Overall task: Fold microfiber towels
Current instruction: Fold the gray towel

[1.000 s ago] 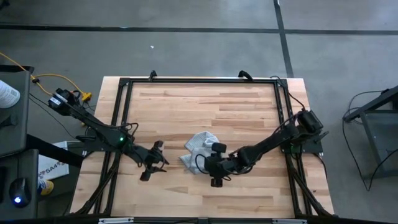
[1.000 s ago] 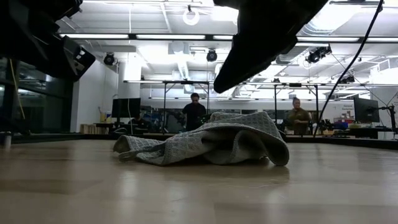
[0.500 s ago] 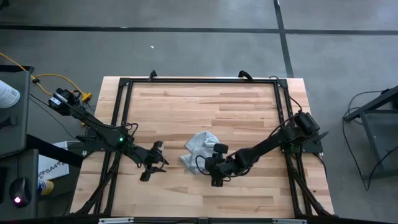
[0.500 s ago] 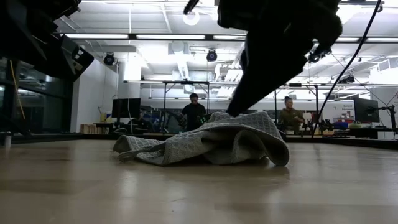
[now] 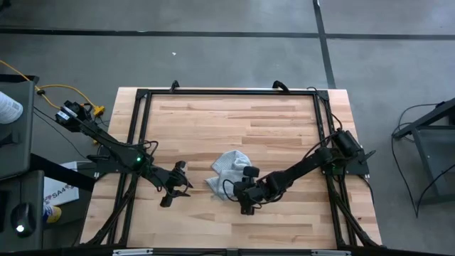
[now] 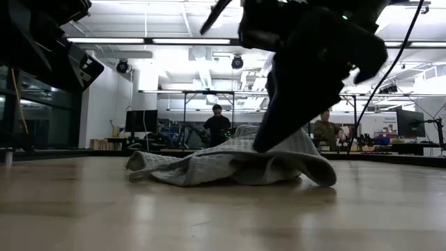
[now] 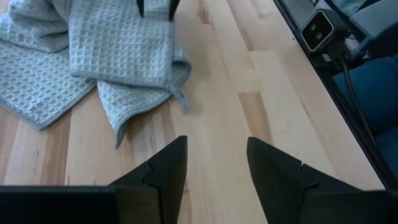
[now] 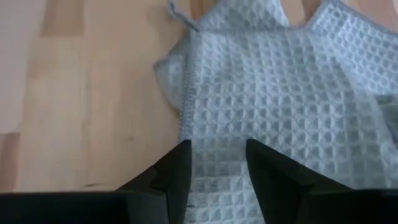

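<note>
Right now the right gripper (image 8: 214,168), fingers spread, sits directly over the crumpled microfiber towel (image 5: 227,169); the left gripper (image 5: 179,186), also spread, waits well aside

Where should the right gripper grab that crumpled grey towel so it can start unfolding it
Probably the hemmed edge of the towel near its corner with the small loop, lying on top of other folds. The right gripper hangs open just over that edge, so coming straight down from above suits it: the layer there is raised, over other folded layers. The left gripper waits to the side.
</note>
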Robot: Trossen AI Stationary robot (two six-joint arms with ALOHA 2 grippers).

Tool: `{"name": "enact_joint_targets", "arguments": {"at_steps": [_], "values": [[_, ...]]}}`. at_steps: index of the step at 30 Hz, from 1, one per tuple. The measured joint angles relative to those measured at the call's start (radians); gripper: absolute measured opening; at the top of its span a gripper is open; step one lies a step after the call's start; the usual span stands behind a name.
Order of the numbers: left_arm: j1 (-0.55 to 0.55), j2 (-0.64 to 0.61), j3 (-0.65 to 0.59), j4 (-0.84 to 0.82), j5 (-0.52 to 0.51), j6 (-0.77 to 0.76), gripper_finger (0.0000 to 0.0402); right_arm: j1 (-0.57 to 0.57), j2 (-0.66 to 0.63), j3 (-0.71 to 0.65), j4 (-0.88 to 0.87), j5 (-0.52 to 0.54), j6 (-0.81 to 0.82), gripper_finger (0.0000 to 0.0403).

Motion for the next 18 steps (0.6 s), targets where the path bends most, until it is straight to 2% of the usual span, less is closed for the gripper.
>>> {"name": "enact_joint_targets", "arguments": {"at_steps": [18], "values": [[0.000,0.000,0.000,-0.003,0.000,-0.015,0.0166,0.026,-0.001,0.034,-0.027,-0.013,0.028,0.0146]]}}
